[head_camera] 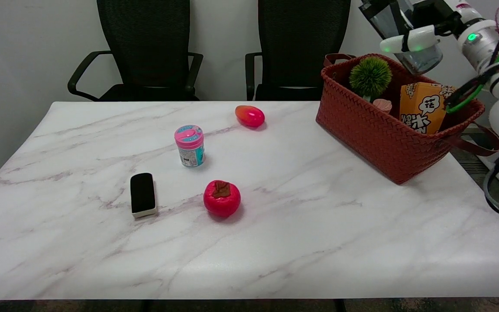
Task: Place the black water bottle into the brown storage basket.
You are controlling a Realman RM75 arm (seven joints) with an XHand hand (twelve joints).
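Observation:
The black water bottle (409, 39) is a dark, see-through cylinder, tilted in the air above the back of the brown storage basket (375, 134). My right hand (414, 32) grips it near the picture's top right, with a white finger wrapped across its body. The bottle's lower end hangs just above the basket's far rim. The bottle's top runs out of the picture. The basket stands on the table's back right and holds a green spiky ball (370, 77), an orange box (422, 107) and a small pink item (382, 105).
On the marble table (275, 242) lie a red apple-like fruit (221, 198), a black eraser block (142, 194), a pink-lidded jar (189, 145) and a red-orange mango (250, 115). Two black chairs (150, 47) stand behind the table. My arm's cables (498, 190) hang at the right edge.

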